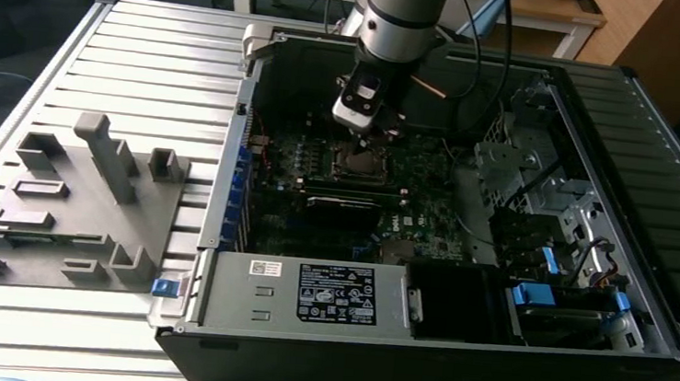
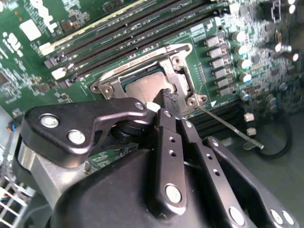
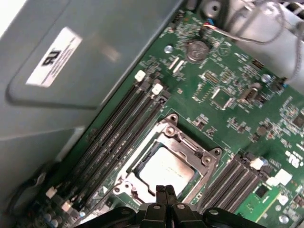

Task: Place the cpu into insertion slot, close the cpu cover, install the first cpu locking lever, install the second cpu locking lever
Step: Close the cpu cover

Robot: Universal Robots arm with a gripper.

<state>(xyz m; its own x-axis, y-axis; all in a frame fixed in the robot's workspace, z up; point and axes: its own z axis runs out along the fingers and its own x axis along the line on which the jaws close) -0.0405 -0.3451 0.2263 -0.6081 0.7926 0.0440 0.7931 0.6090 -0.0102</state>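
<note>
The cpu (image 3: 166, 169) lies flat in the socket on the green motherboard, its dull silver top showing (image 2: 142, 88). The shiny cpu cover (image 3: 186, 142) lies down around it as a frame, its rim visible (image 2: 142, 56). A thin wire locking lever (image 2: 228, 126) runs out from one socket corner, away from the frame. My gripper (image 3: 165, 190) is shut with its black fingers pressed together and nothing between them. Its tips (image 2: 167, 95) hover just over the edge of the cpu. In the exterior view the gripper (image 1: 377, 141) hangs inside the open computer case right above the socket (image 1: 361, 162).
Memory slots (image 3: 118, 128) flank the socket on both sides. A grey power supply box (image 1: 331, 296) with a white label fills the case's near side. A drive cage and cables (image 1: 538, 189) sit at the exterior view's right. A grey fixture tray (image 1: 68, 204) lies outside the case.
</note>
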